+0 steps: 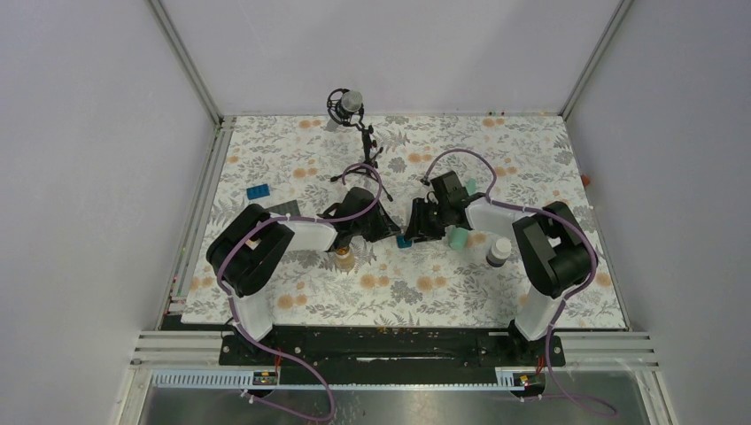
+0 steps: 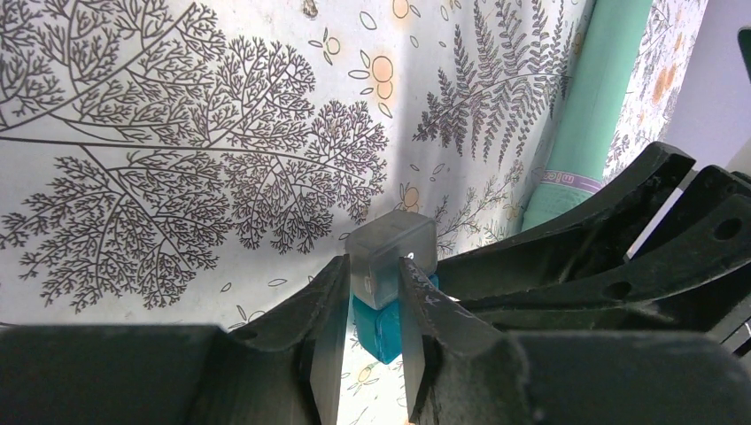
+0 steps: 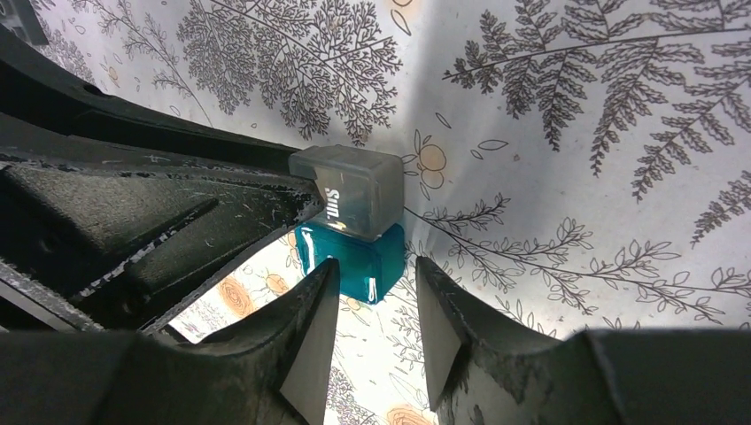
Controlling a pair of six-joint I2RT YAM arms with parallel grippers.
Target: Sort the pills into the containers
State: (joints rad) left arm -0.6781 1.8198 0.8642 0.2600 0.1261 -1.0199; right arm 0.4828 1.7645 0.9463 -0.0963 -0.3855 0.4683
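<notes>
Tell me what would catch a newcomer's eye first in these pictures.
Mid-table on the floral tablecloth, the left gripper pinches a grey cube marked Sun, with a teal cube right against it. The right gripper stands open close to the teal one. A mint-green strip lies close by.

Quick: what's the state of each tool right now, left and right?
Left tool: closed on the grey cube box.
Right tool: open, holding nothing, its tips next to the teal cube box.
</notes>
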